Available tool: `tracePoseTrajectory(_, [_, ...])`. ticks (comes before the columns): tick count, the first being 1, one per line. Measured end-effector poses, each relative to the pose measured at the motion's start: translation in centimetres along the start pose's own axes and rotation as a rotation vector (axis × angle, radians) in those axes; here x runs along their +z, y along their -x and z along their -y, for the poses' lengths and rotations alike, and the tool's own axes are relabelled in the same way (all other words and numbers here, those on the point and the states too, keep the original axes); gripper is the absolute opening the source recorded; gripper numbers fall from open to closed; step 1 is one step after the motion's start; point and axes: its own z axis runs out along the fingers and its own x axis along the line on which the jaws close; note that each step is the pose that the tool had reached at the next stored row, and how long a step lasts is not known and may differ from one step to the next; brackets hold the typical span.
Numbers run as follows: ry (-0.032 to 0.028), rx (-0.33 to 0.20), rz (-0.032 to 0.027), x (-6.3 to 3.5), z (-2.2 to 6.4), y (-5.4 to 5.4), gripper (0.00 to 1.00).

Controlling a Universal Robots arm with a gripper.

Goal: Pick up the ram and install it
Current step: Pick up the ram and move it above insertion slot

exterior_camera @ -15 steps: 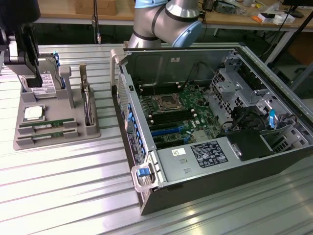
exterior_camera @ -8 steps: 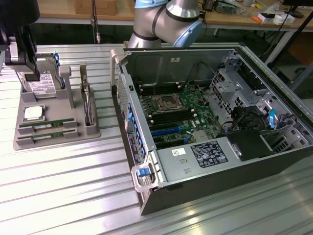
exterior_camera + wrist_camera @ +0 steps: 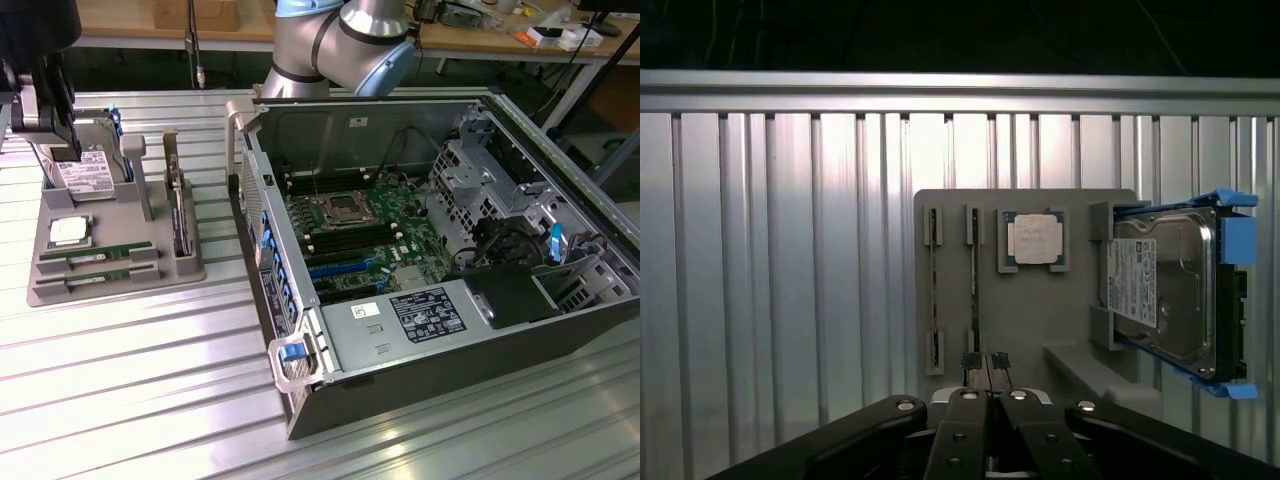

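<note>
**Parts tray and tool.** A grey moulded tray (image 3: pixel 1040 320) lies on the ribbed aluminium desk (image 3: pixel 790 250). Two narrow slots each hold a thin green stick: the ram (image 3: pixel 973 290) and, just beside it, a second stick (image 3: pixel 933 290). A square recess holds the silver processor (image 3: pixel 1036 240). Upright brackets hold a metal hard drive (image 3: pixel 1165 290) in a blue caddy (image 3: pixel 1238 240). The black tool (image 3: pixel 985 362), closed and empty, hovers near the ram's end. The open computer case (image 3: pixel 400 395) stands apart from the tray.
</note>
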Motion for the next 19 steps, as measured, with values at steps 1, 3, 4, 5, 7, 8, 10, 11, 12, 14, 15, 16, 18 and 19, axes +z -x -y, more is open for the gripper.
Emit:
tracePoseTrajectory(1, [0.0001, 0.0, 0.0014, 0.0, 0.0, 0.0, 0.11])
tracePoseTrajectory(3, [0.0002, 0.0, 0.0042, 0.0, 0.0, 0.0, 0.11])
tracePoseTrajectory(4, [0.0003, 0.0, 0.0056, 0.0, 0.0, 0.0, 0.11])
tracePoseTrajectory(5, [0.0003, 0.0, 0.0076, 0.0, 0.0, 0.0, 0.11])
tracePoseTrajectory(7, [0.0005, -0.001, 0.0114, 0.0, 0.0, 0.0, 0.11])
tracePoseTrajectory(8, [0.0005, -0.001, 0.0128, 0.01, 0.0, 0.0, 0.11])
tracePoseTrajectory(10, [0.0008, -0.001, 0.0166, 0.0, 0.0, 0.0, 0.11])
tracePoseTrajectory(11, [0.0008, -0.001, 0.0181, 0.0, 0.0, 0.0, 0.11])
tracePoseTrajectory(12, [0.0008, -0.001, 0.0194, 0.0, 0.0, 0.0, 0.11])
tracePoseTrajectory(14, [0.001, -0.001, 0.0242, 0.0, 0.0, 0.0, 0.11])
tracePoseTrajectory(15, [0.0011, -0.001, 0.0262, 0.0, 0.0, 0.0, 0.11])
tracePoseTrajectory(16, [0.0012, -0.001, 0.0276, 0.0, 0.0, 0.0, 0.11])
tracePoseTrajectory(18, [0.0013, -0.002, 0.0309, 0.0, 0.0, 0.0, 0.11])
tracePoseTrajectory(19, [0.0015, -0.002, 0.0329, 0.0, 0.0, 0.0, 0.11])
